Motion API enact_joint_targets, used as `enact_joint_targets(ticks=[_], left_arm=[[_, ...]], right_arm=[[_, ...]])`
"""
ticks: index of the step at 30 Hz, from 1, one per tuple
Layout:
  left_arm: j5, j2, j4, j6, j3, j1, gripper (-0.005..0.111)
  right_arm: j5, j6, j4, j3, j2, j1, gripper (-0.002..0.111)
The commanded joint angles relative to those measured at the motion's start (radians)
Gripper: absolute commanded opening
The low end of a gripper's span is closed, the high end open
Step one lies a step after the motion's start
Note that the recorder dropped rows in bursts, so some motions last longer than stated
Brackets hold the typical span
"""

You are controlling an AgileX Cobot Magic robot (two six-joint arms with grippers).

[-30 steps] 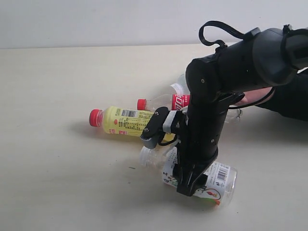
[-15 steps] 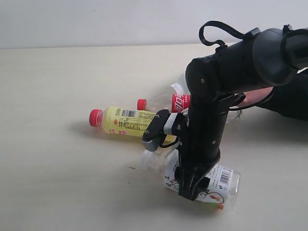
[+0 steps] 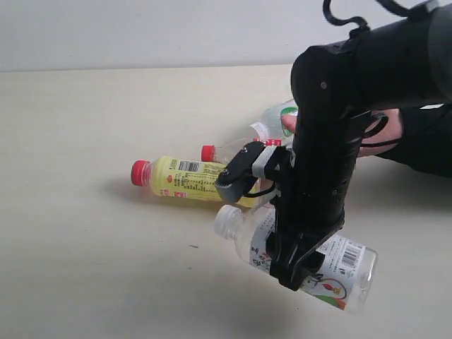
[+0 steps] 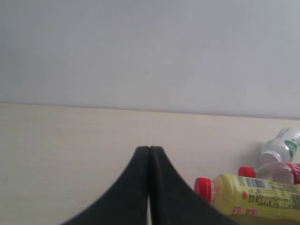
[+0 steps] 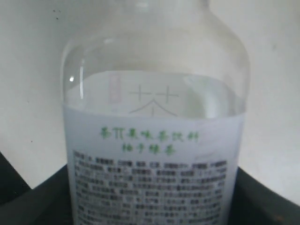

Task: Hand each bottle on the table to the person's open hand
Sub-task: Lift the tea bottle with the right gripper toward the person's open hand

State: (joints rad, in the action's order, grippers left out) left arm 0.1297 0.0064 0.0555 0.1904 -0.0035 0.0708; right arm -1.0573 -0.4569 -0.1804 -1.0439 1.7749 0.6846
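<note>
The right claw (image 3: 295, 263) grips the floral-label bottle (image 3: 347, 263) around its body, with the jaws wide apart. This bottle is tilted above the table (image 3: 85, 247), near and to the right, with its white cap pointing left. The left claw (image 4: 149, 157) is fully closed and empty. The yellow bottle (image 3: 185, 177), the red-label bottle (image 3: 229, 149) and the green-label bottle (image 3: 277, 119) lie farther away, in the middle. The person's hand (image 3: 390, 131) is far right, partly hidden behind the arm.

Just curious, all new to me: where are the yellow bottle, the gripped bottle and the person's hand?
yellow bottle (image 3: 194, 178): exterior view, label.
gripped bottle (image 3: 344, 263): exterior view, barcode label.
person's hand (image 3: 393, 126): exterior view, visible skin.
</note>
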Motion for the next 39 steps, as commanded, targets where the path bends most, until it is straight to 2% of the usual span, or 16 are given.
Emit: enact_joint_targets(ticks=[1,9,14,18,22,23,26,28,32,39], left_arm=[[-0.001,-0.006,-0.008,-0.001,0.003,-0.001,0.000],[-0.001,-0.006,-0.008,-0.001,0.003,-0.001,0.000],[-0.001,-0.006,-0.008,-0.001,0.003,-0.001,0.000],[-0.001,-0.006,-0.008,-0.001,0.003,-0.001,0.000],[-0.001,-0.006,-0.008,-0.001,0.003,-0.001,0.000],[-0.001,-0.006,-0.008,-0.001,0.003,-0.001,0.000],[-0.001,-0.006,-0.008,-0.001,0.003,-0.001,0.000],[-0.001,-0.006,-0.008,-0.001,0.003,-0.001,0.000],[-0.001,-0.006,-0.008,-0.001,0.003,-0.001,0.000],[-0.001,-0.006,-0.008,-0.001,0.003,-0.001,0.000]], right_arm=[[-0.069,0.075,-0.003,-0.002,-0.088,0.002,0.000],[-0.120,0.119,-0.080,-0.002,-0.268,0.002,0.000],[-0.103,0.187,-0.028,-0.002,-0.406,0.002,0.000],[-0.095,0.376,0.124,-0.002,-0.526,0.002,0.000],[-0.110,0.626,0.417,-0.002,-0.662,0.002,0.000],[-0.134,0.729,0.538,-0.016,-0.680,0.000,0.000],[-0.164,0.804,0.640,-0.094,-0.650,-0.031,0.000],[-0.164,0.784,0.557,-0.195,-0.575,-0.099,0.000],[-0.164,0.696,0.418,-0.276,-0.432,-0.195,0.000],[-0.164,0.625,0.387,-0.327,-0.185,-0.262,0.000]])
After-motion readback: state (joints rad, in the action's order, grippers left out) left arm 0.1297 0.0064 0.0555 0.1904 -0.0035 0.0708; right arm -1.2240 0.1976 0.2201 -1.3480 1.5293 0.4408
